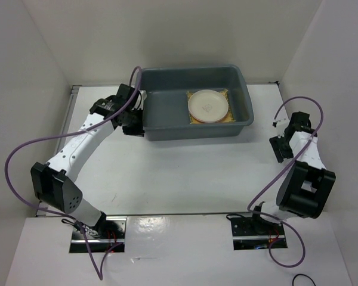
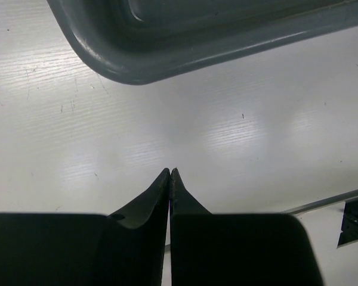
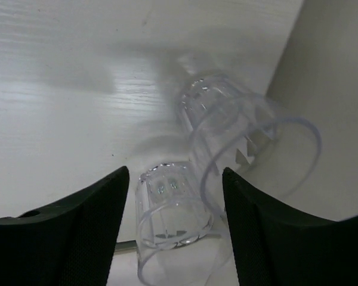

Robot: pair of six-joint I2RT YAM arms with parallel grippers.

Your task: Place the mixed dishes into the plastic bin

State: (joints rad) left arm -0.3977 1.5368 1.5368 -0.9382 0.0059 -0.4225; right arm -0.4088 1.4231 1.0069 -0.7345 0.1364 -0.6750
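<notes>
The dark grey plastic bin [image 1: 167,113] stands at the back middle of the table. Inside it, at the right end, a cream round plate [image 1: 208,105] lies on the yellow woven mat [image 1: 229,117]. The pink plate is not in view. My left gripper [image 1: 133,125] is shut and empty, over the table just outside the bin's left corner [image 2: 137,59]; its tips [image 2: 170,174] are pressed together. My right gripper [image 1: 278,150] is open at the right side of the table. In the right wrist view a small clear cup [image 3: 170,208] stands upright between the open fingers [image 3: 95,220].
A second, larger clear cup [image 3: 238,131] stands upright just beyond the small one, close to the right wall [image 3: 340,89]. White walls enclose the table on the left, back and right. A purple cable [image 1: 24,149] loops beside the left arm.
</notes>
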